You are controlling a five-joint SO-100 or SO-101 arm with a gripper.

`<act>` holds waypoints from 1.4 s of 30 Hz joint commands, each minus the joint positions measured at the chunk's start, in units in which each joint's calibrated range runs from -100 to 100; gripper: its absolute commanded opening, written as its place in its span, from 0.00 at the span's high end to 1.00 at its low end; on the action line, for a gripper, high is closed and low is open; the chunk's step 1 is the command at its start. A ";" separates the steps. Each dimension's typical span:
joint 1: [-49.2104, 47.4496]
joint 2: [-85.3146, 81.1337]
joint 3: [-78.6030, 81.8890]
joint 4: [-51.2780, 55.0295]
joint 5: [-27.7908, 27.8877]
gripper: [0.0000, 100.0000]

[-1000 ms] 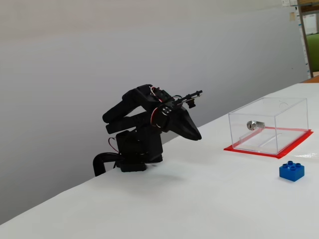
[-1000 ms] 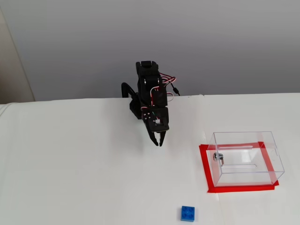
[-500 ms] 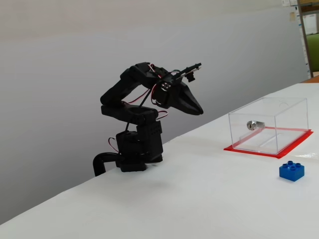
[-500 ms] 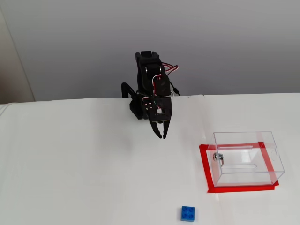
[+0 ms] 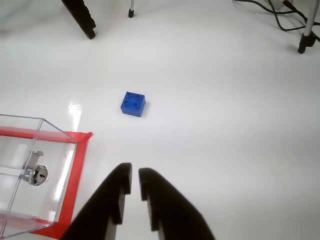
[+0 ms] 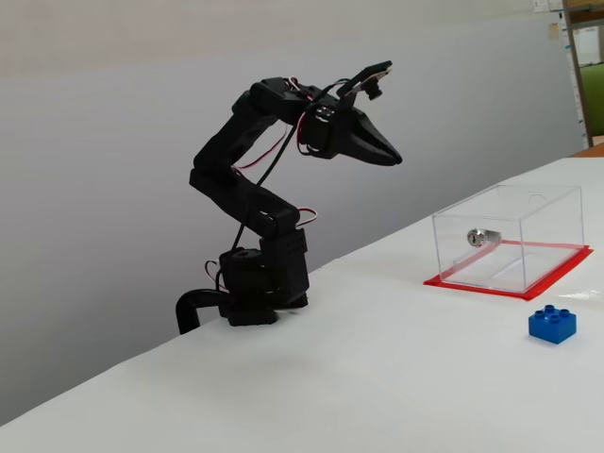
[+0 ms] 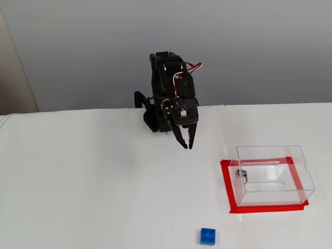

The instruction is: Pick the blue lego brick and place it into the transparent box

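Observation:
The blue lego brick point(image 5: 133, 104) lies studs up on the white table, ahead of my gripper point(image 5: 135, 172) and apart from it. It also shows in both fixed views point(image 6: 552, 325) point(image 7: 208, 236). The transparent box point(image 5: 30, 150) stands on its red base point(image 5: 76, 175) at the lower left of the wrist view, with a silver fitting point(image 5: 36, 174) on its wall. The box shows in both fixed views point(image 6: 510, 236) point(image 7: 272, 174), open on top and empty. My gripper point(image 6: 394, 159) point(image 7: 187, 146) hangs high above the table, its jaws almost together with only a thin slit, holding nothing.
A black strut point(image 5: 82, 17), a thin stand leg point(image 5: 131, 11), a tripod leg point(image 5: 306, 40) and cables point(image 5: 270, 15) stand at the far edge of the wrist view. The arm base point(image 6: 260, 293) sits near the table's back edge.

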 commanded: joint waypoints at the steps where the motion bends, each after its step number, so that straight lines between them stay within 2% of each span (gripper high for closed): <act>1: -1.17 5.84 -8.40 0.12 -0.18 0.98; 8: -2.80 17.30 -20.16 0.20 0.24 0.98; 20: -6.42 24.59 -21.69 0.12 -2.89 0.98; 21: -6.42 25.44 -21.69 0.20 -3.15 0.96; 24: -7.01 28.24 -21.79 0.12 -3.31 0.81; 27: -7.16 29.35 -21.79 0.12 -3.47 0.75; 42: -7.38 38.09 -21.79 -3.19 -7.28 0.74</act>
